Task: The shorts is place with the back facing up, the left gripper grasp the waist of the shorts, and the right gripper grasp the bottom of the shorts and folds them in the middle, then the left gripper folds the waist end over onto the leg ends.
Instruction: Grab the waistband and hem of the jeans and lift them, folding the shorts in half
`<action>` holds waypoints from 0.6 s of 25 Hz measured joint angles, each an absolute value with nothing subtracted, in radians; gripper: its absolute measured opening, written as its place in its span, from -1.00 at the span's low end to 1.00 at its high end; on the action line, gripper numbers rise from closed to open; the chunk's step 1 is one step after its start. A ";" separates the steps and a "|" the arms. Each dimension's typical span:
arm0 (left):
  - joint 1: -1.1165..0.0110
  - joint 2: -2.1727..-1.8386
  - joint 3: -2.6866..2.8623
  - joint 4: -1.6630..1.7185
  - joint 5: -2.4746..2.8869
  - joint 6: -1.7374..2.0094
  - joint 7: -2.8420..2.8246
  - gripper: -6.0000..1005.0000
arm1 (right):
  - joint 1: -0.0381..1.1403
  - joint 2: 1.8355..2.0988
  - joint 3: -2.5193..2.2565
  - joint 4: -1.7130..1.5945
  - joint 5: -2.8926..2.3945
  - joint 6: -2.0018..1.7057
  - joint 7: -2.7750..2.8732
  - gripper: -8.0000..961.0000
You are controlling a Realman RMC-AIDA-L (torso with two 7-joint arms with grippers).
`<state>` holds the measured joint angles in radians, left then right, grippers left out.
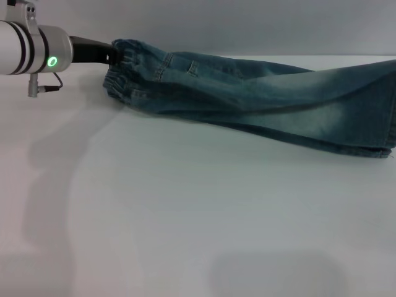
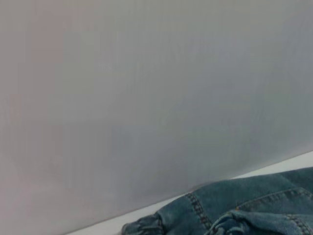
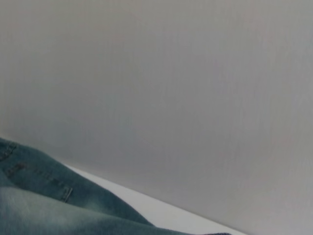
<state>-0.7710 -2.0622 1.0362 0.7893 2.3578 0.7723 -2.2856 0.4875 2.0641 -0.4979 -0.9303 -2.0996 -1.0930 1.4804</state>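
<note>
White tabletop fills the near ground, bare in front of us, and beyond that open stretch we find the shorts lying lengthwise along the far side, already doubled over, denim faded pale toward the leg ends at the shorts' right. Moving to the other end of the shorts, we see the waist bunched and gathered, and our left gripper clamped onto it, silver wrist reaching in with its green light glowing.
</note>
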 joint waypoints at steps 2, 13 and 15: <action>-0.771 -2.063 1.055 0.784 2.348 0.752 -2.286 -0.86 | 0.495 2.064 -0.499 -0.916 -2.096 -1.073 1.480 -0.99; -0.774 -2.066 1.118 0.739 2.301 0.655 -2.286 -0.85 | 0.550 2.065 -0.522 -0.801 -2.084 -0.865 1.455 -0.99; -0.775 -2.066 1.118 0.733 2.301 0.648 -2.286 -0.85 | 0.555 2.065 -0.522 -0.789 -2.071 -0.839 1.454 -0.99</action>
<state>-0.7754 -2.0662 1.1181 0.7328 2.3007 0.6477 -2.2856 0.5552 2.0648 -0.5215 -0.7889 -2.0706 -0.8388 1.4542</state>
